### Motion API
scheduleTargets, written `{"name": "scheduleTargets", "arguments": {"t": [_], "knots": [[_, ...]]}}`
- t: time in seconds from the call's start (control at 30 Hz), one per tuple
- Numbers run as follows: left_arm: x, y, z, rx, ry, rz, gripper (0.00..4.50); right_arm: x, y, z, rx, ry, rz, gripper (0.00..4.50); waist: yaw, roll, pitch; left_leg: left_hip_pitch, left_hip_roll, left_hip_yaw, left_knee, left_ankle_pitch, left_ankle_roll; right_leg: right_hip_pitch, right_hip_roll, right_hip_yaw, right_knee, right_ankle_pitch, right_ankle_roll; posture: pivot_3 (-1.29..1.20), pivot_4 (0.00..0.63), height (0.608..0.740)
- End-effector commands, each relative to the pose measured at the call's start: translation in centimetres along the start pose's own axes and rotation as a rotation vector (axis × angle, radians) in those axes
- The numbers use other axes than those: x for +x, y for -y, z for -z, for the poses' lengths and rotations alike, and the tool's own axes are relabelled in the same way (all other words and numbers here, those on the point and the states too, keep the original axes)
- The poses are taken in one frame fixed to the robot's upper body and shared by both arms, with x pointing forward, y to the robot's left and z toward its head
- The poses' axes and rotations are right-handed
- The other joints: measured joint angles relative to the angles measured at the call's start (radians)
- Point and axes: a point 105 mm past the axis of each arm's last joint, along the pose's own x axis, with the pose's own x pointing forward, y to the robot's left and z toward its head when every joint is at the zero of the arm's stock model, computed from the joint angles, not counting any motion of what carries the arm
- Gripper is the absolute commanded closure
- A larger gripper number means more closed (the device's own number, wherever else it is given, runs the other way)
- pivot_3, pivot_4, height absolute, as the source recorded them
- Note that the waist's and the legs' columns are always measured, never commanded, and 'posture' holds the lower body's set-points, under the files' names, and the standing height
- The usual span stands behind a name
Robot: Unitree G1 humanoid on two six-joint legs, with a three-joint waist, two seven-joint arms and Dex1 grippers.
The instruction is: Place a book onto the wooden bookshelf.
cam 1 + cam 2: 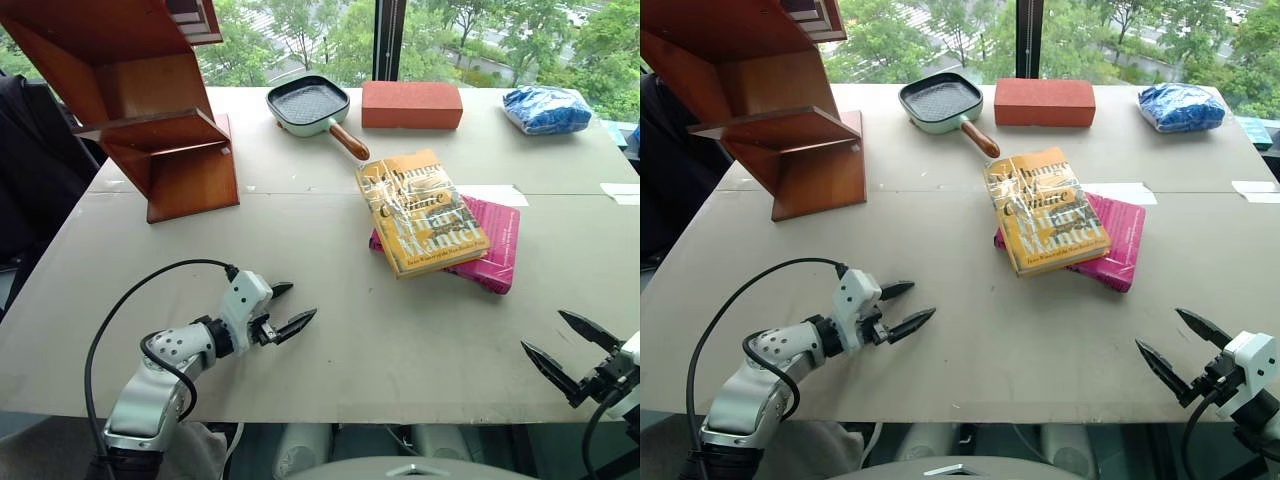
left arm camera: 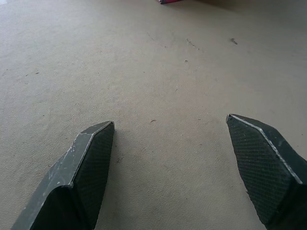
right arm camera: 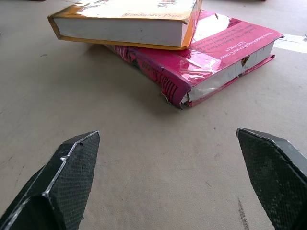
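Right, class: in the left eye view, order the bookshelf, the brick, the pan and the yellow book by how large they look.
1. Bookshelf, clearly largest.
2. Yellow book, though it lies nearer the camera.
3. Brick and pan look about alike; not ranked.

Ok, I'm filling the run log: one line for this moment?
left gripper: part open, empty | right gripper: open, empty | book: atop pink book | wooden bookshelf: no book

The left gripper (image 1: 291,308) hovers part open over the table (image 1: 330,330); up and right of it, well apart, the book (image 1: 422,212) lies on a pink book (image 1: 497,253), the wooden bookshelf (image 1: 150,100) far beyond
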Motion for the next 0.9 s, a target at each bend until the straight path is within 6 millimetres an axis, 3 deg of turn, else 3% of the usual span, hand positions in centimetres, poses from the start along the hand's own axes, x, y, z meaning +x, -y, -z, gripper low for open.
{"name": "scheduleTargets", "arguments": {"t": [0.03, 0.67, 0.77, 0.9], "knots": [[-0.1, 0.1, -0.5, 0.002, 0.021, 0.002, 0.66, 0.2, 0.3, -0.4, -0.036, 0.02, -0.01, 0.0, 0.0, 0.0, 0.0, 0.0, 0.0, 0.0, 0.0, 0.0, 0.0, 0.0, 0.0, 0.0, 0.0, 0.0, 0.0, 0.0, 0.15, 0.74], [-0.1, 0.6, -0.7, -0.01, 0.053, -0.001, 0.66, 1.0, 1.1, -0.2, -0.046, 0.028, -0.044, 0.0, 0.001, -0.001, 0.0, 0.004, 0.0, 0.002, 0.0, 0.0, 0.0, 0.002, 0.0, 0.002, 0.001, 0.0, 0.0, 0.0, 0.15, 0.74], [0.2, 0.5, -1.5, -0.045, 0.088, -0.003, 0.66, 1.0, 1.1, -0.7, -0.051, 0.035, -0.049, 0.0, 0.002, -0.001, 0.0, 0.004, 0.0, 0.002, 0.0, 0.0, 0.0, 0.002, 0.0, 0.002, 0.001, 0.0, 0.0, 0.0, 0.15, 0.74], [1.5, -0.4, -4.2, -0.267, 0.21, -0.033, 0.66, 1.1, 0.7, -2.0, -0.063, 0.061, -0.085, 0.0, 0.004, -0.002, 0.001, 0.003, 0.0, 0.001, 0.001, 0.0, 0.0, 0.002, 0.0, 0.001, 0.001, 0.0, 0.0, 0.0, 0.15, 0.74]]}}
